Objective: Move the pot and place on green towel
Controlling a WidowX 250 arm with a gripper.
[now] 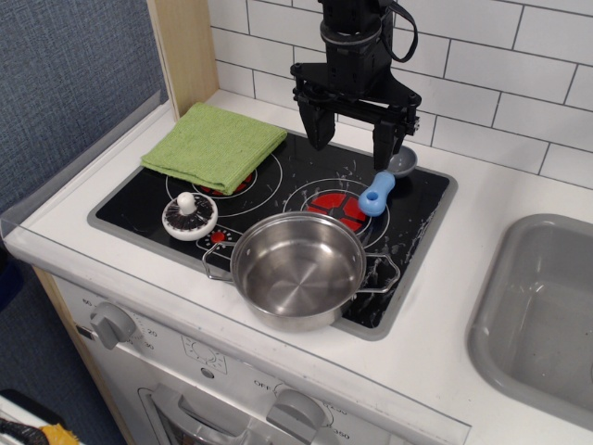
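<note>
The pot (297, 269) sits empty at the front edge of the black stovetop (130, 199), overlapping the lower right burner, its two wire handles pointing left and right; it stands well apart from the green towel (215, 146), which lies folded across the back left corner of the stovetop, partly on the white counter (445, 334); the end effector (353, 132) hangs above the back of the stovetop, between towel and scoop, its two dark fingers spread apart and grasping nothing, clear of the pot. A white mushroom toy (190, 215) rests on the stovetop just left of the pot and in front of the towel; a scoop (386, 181) with a blue handle and grey bowl lies behind the pot, near the right finger. A grey sink (542, 315) is set in the counter at the right; white tiles (519, 83) cover the wall behind.
</note>
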